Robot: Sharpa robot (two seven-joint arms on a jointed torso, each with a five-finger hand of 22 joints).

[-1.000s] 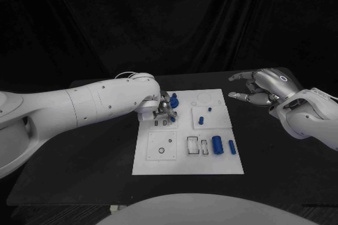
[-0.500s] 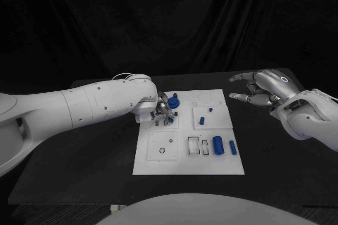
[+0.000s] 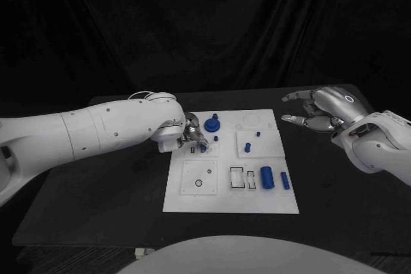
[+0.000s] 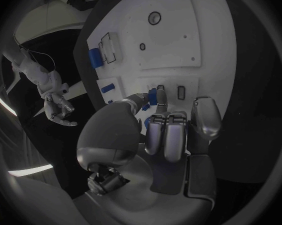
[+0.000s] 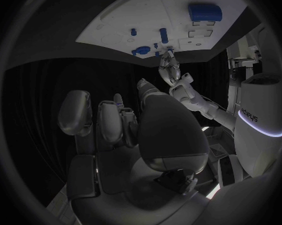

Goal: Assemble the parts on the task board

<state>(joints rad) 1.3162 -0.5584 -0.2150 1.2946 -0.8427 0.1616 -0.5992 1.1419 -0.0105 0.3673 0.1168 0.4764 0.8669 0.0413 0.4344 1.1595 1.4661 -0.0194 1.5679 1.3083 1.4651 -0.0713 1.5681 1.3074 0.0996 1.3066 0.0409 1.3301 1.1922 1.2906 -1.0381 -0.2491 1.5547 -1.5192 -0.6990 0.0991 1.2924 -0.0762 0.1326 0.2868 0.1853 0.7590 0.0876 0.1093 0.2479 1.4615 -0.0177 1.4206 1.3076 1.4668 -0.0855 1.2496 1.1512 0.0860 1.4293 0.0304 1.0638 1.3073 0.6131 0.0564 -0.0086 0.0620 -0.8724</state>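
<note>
Your left robot hand (image 3: 193,137) has slid slightly toward the task board's (image 3: 231,197) left edge, pinching a small blue part (image 4: 160,96) over the slots there; seating looks near. Your right robot hand (image 3: 319,110) hangs released, holding nothing, beyond the board's far right corner.

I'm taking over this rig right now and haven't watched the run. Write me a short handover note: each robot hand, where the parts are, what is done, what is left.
Left robot hand: over the task board's far left corner, pinching a small blue part above the slots there.
Right robot hand: raised off the board's far right side, fingers apart, holding nothing.
Parts: a blue knob piece at the far edge, a small blue peg on the square plate at centre right, two blue cylinders lying side by side at the right.
Done: cannot tell which pieces are seated.
Left: likely place the pinched part, then the two cylinders.
</note>
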